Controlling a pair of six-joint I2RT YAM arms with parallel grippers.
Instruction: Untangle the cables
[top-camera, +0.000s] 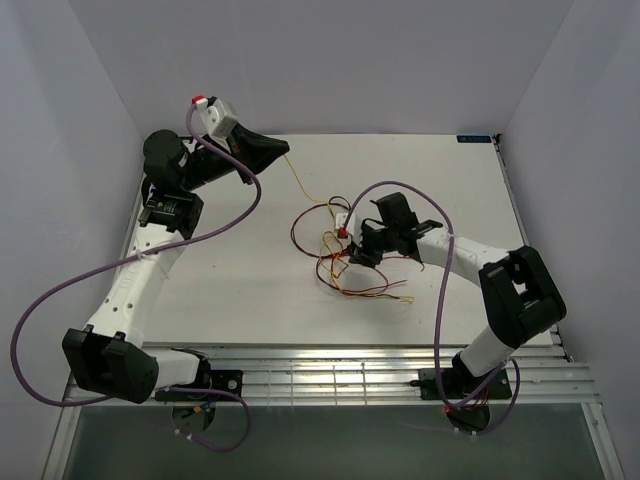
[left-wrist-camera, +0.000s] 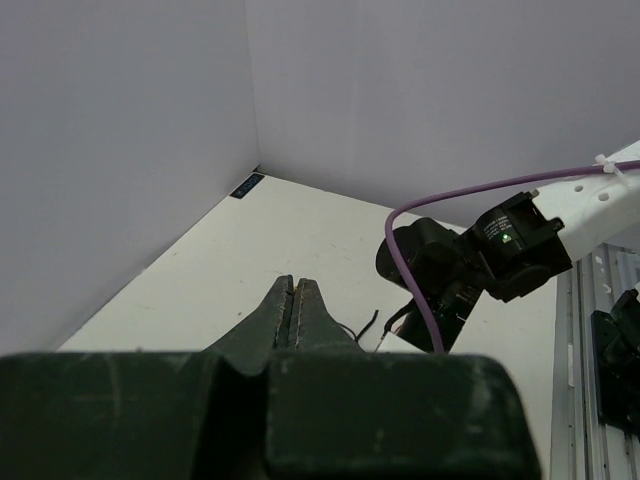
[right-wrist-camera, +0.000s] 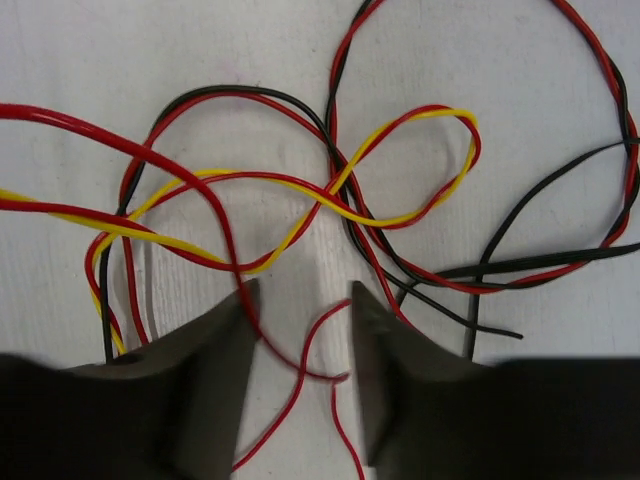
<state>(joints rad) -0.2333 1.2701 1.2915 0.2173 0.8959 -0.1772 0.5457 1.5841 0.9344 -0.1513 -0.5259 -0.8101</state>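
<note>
Separating step in hand: one strand is held out from the knot, and the rest is not yet parted.

Top external view. Entry one, the left gripper (top-camera: 284, 152), sits upper left of centre above the table (top-camera: 230, 290). It is closed on the yellow wire (top-camera: 300, 186), which runs down and right into the cables (top-camera: 345, 268). These form a loose red, yellow and black tangle lying at frame centre. Entry two, the right gripper (top-camera: 358, 250), is low over the tangle's upper part; its opening is unreadable from this view.

Left wrist view. The fingers are pressed together, with a thin orange-yellow line pinched in the seam. A black wire end (left-wrist-camera: 368, 322) shows just past the tips. The right arm (left-wrist-camera: 470, 265) and its purple cable (left-wrist-camera: 470, 192) fill the right of the frame.

Right wrist view. The fingers stand apart, pointing at the table. A red strand (right-wrist-camera: 300, 372) curves between the tips, apparently untouched. Yellow loops cross red and black runs in the upper half.

Next move, as judged: the right gripper closes on that single red strand, then pulls against the left gripper's hold.

Hindrances:
- The crossings are close-packed, so two strands may be caught at once.
- Red and black run twisted together.
- The rear wall (top-camera: 300, 60) stands near the left gripper and limits further pull.
</note>
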